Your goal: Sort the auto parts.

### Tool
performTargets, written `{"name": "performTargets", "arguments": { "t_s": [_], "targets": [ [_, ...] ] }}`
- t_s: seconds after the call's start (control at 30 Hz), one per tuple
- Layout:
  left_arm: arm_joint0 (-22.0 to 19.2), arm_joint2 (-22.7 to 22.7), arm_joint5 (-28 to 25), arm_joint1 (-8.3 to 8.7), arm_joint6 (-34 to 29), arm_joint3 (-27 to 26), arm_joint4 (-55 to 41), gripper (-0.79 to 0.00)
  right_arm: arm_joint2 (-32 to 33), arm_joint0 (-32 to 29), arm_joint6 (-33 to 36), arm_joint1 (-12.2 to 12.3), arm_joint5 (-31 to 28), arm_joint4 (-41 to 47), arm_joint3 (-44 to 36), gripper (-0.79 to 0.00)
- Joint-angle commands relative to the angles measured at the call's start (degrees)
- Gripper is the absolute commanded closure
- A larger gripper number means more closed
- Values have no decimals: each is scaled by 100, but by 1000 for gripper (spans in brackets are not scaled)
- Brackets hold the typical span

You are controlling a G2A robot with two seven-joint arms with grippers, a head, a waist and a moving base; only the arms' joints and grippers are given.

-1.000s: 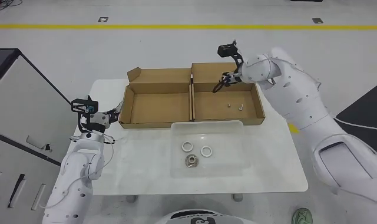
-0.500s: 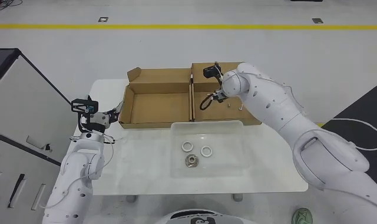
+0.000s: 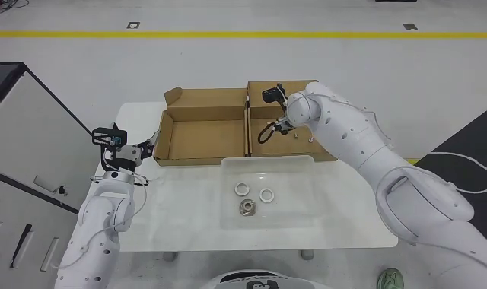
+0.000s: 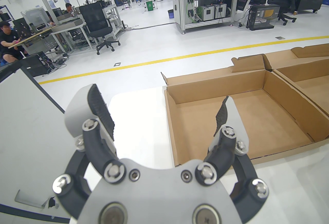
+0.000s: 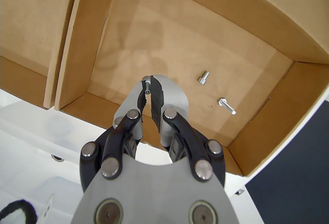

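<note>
My right gripper (image 5: 147, 86) hangs over the right cardboard box (image 5: 257, 17), shut on a small silver bolt (image 5: 146, 85) pinched at its fingertips; from above that gripper (image 3: 262, 139) sits over the box's near left part. Two bolts lie on this box's floor, a short one (image 5: 203, 77) and a longer one (image 5: 226, 105). A clear tray (image 3: 304, 164) in front of the boxes holds two white rings (image 3: 241, 188) (image 3: 267, 195) and a metal round part (image 3: 246, 208). My left gripper (image 4: 164, 117) stands open and empty at the table's left edge, beside the left box (image 4: 239, 117).
The left box (image 3: 204, 134) has nothing on its floor. White tabletop (image 3: 183, 205) lies free around the tray. A grey panel (image 3: 38, 129) stands off the table's left side.
The right arm swung from the far edge of the right box inward and down to its near left part, still holding the bolt. The left arm kept still.
</note>
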Motion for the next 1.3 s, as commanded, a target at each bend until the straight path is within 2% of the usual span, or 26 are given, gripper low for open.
{"name": "performTargets", "arguments": {
  "t_s": [0.0,0.07,0.3,0.87,0.93,0.97,1.03,1.17,1.27],
  "targets": [
    [0,0,0,0,0,0,0,-785,-74,-107,-115,-25,28,-130,-30,0],
    [0,0,0,0,0,0,0,-785,-203,-133,-168,-100,330,-355,16,0],
    [0,0,0,0,0,0,0,-785,-464,-58,-426,-462,674,-478,544,0],
    [0,0,0,0,0,0,0,-785,-568,125,-835,-1140,581,-299,1929,0],
    [0,0,0,0,0,0,0,-785,-555,141,-855,-1199,528,-263,2050,-120],
    [0,0,0,0,0,0,0,-785,-547,149,-875,-1225,509,-251,2109,-249],
    [0,0,0,0,0,0,0,-785,-525,166,-918,-1271,456,-226,2215,-314],
    [0,0,0,0,0,0,0,-785,-452,201,-1028,-1334,369,-167,2378,-363],
    [0,0,0,0,0,0,0,-785,-378,220,-1113,-1358,285,-113,2445,-366]
  ]
}}
